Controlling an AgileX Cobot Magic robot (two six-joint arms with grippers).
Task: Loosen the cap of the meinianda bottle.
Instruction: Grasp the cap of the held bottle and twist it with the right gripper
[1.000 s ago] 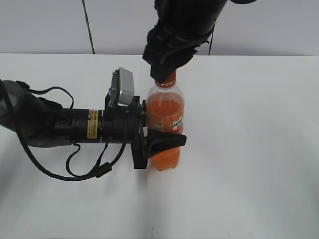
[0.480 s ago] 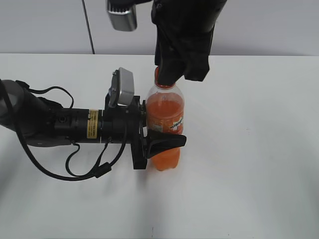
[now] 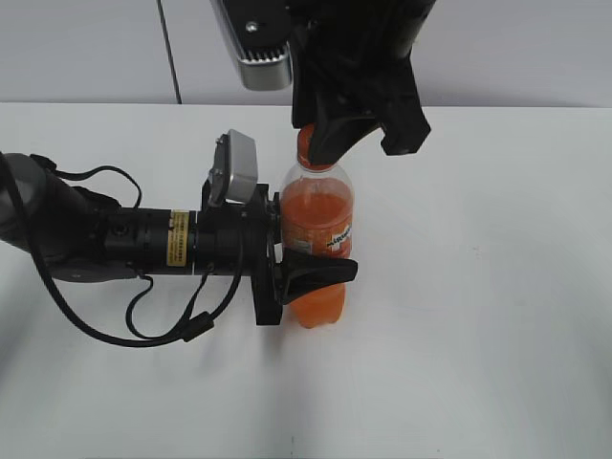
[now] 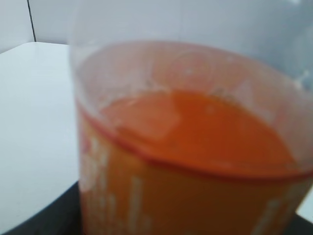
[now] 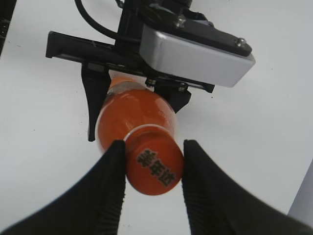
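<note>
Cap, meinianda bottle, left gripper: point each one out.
cap (image 5: 154, 169), right wrist view, its printed top.
meinianda bottle (image 3: 317, 215), exterior view, its orange upper body.
left gripper (image 3: 287, 251), exterior view, at the bottle's waist.

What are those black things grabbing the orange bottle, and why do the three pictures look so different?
The black things are two robot arms, each ending in a gripper that pinches like two fingers.

One picture is taken from in front of the white table. There the left gripper squeezes the middle of the bottle to keep it standing upright, and the right gripper comes down from above onto the orange cap.

The other two pictures come from little cameras on the arms' wrists. The left one sits so close that you see only a blurry bottle full of orange drink. The right one looks straight down: its two black fingers pinch the cap from both sides, ready for twisting it loose.
</note>
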